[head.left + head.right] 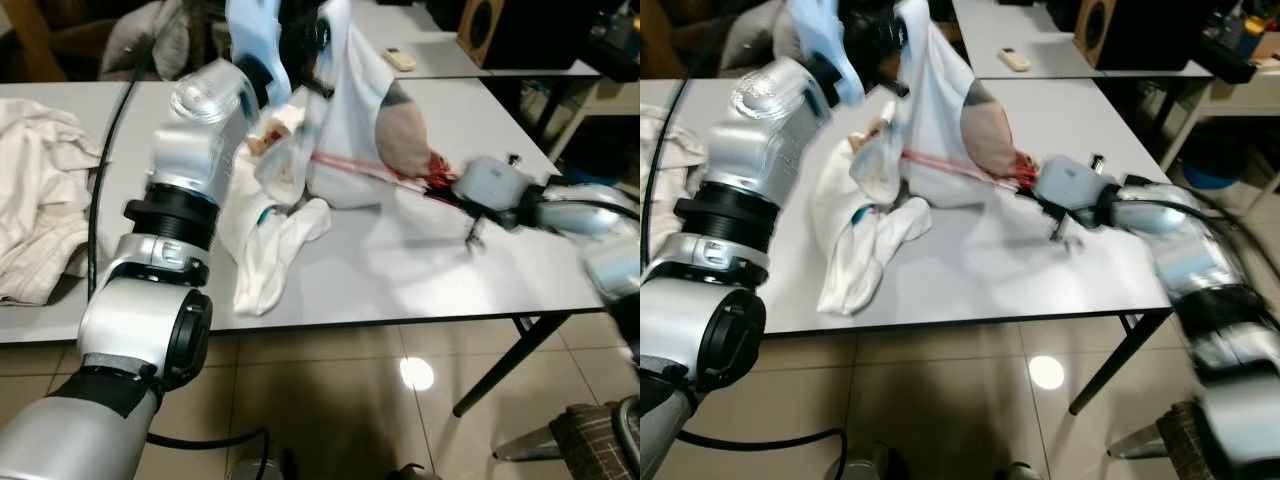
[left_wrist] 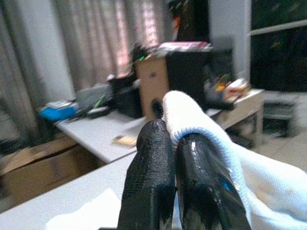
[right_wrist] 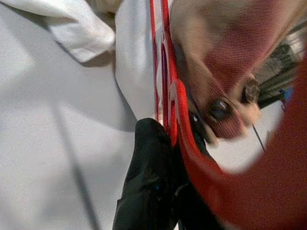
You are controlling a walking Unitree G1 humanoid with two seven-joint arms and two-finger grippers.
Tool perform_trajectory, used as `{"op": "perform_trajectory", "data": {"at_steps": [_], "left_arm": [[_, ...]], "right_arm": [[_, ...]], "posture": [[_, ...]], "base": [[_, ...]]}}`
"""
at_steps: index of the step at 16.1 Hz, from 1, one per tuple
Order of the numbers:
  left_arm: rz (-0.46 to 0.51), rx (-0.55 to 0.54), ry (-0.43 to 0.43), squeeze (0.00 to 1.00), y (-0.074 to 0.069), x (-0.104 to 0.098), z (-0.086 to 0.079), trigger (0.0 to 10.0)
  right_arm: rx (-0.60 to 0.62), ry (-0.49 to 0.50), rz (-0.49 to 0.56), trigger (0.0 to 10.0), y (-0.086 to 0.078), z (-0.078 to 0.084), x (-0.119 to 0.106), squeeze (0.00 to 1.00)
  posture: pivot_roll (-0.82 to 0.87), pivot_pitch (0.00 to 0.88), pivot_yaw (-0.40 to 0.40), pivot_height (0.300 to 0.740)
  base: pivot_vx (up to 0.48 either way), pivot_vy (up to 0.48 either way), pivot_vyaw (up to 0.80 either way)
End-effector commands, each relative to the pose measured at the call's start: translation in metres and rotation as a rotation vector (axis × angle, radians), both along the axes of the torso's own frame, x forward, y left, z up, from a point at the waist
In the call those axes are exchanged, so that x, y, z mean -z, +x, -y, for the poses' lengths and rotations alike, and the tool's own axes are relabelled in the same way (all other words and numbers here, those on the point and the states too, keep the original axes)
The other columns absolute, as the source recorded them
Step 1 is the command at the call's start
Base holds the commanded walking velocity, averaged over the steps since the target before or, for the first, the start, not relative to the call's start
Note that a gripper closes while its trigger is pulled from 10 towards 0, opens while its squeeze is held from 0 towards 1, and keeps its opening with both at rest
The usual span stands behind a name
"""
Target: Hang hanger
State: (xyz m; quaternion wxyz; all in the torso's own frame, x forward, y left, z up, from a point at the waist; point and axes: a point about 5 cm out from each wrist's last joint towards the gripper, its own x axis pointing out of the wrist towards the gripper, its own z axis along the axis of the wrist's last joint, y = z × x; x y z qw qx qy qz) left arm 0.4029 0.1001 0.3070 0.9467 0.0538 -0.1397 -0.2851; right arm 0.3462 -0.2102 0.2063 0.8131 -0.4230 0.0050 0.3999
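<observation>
Hanger first: it is a thin red one, and I see it as a pair of slim red bars running from the bunched cloth across to my right gripper, low over the white table. In the right wrist view the red plastic looks glossy, with 2 narrow parallel rails that widen into a thicker curved piece close to the lens. My right gripper's black fingers are closed together around that red bar, so it has hold of the hanger.

A white garment is draped around the far end of the hanger; part of it is lifted up off the table and part trails down to the table's near edge as a loose white sleeve. I can make out a pinkish-brown patch on the cloth just beside the right gripper.

My left gripper is raised above the table, and its 2 black fingers are pressed shut on a ribbed white edge of the garment, which folds over the fingertips.

Another crumpled pale cloth lies well apart at the table's left end. A second table stands behind, with a small remote-like thing on it
</observation>
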Motion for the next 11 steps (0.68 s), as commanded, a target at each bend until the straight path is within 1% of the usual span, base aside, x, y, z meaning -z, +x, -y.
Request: {"op": "perform_trajectory", "data": {"at_steps": [1,3,4,5,6,7,8,9,10,11], "left_arm": [[0.02,-0.041,0.043,0.0,0.003,-0.001,0.0,10.0],[-0.011,-0.157,0.112,0.0,0.012,0.017,-0.01,10.0],[-0.035,-0.198,0.134,0.0,0.014,0.027,-0.015,10.0],[-0.052,-0.203,0.139,0.0,0.015,0.033,-0.017,10.0],[-0.094,-0.194,0.173,0.0,0.015,0.051,-0.018,10.0],[-0.133,-0.175,0.206,0.0,0.013,0.068,-0.017,10.0],[-0.185,-0.122,0.204,0.0,0.01,0.085,-0.015,10.0],[-0.23,-0.046,0.185,0.0,0.006,0.094,-0.011,10.0],[-0.273,0.051,0.156,0.0,0.002,0.1,-0.006,10.0],[-0.278,0.077,0.153,0.0,0.0,0.102,-0.005,10.0]], "right_arm": [[-0.03,0.019,0.002,10.0,-0.007,0.001,-0.01,0.0],[-0.06,0.027,-0.043,10.0,-0.026,0.009,-0.015,0.0],[-0.078,0.023,-0.077,10.0,-0.04,0.013,-0.018,0.0],[-0.085,0.025,-0.096,10.0,-0.047,0.015,-0.019,0.0],[-0.09,0.045,-0.146,10.0,-0.063,0.02,-0.024,0.0],[-0.082,0.056,-0.195,10.0,-0.077,0.026,-0.027,0.0],[-0.04,0.041,-0.226,10.0,-0.088,0.035,-0.028,0.0],[0.008,0.027,-0.232,10.0,-0.095,0.043,-0.03,0.0],[0.109,-0.029,-0.242,10.0,-0.1,0.059,-0.029,0.0],[0.155,-0.06,-0.239,10.0,-0.101,0.065,-0.028,0.0]], "posture": [[0.01,0.0,0.06,0.723],[0.01,0.0,0.075,0.723],[0.0,0.0,0.08,0.723],[0.0,0.0,0.08,0.723],[0.0,0.0,0.083,0.723],[0.0,0.0,0.084,0.723],[0.0,0.0,0.087,0.723],[-0.01,0.0,0.091,0.723],[-0.01,0.0,0.094,0.723],[-0.01,0.0,0.096,0.723]], "base": [[0.0,0.0,0.0],[0.0,0.0,0.0],[0.0,0.0,0.0],[0.0,0.0,0.0],[0.0,0.0,0.0],[0.0,0.0,0.0],[0.0,0.0,0.0],[0.0,0.0,0.0],[0.0,0.0,0.0],[0.0,0.0,0.0]]}}
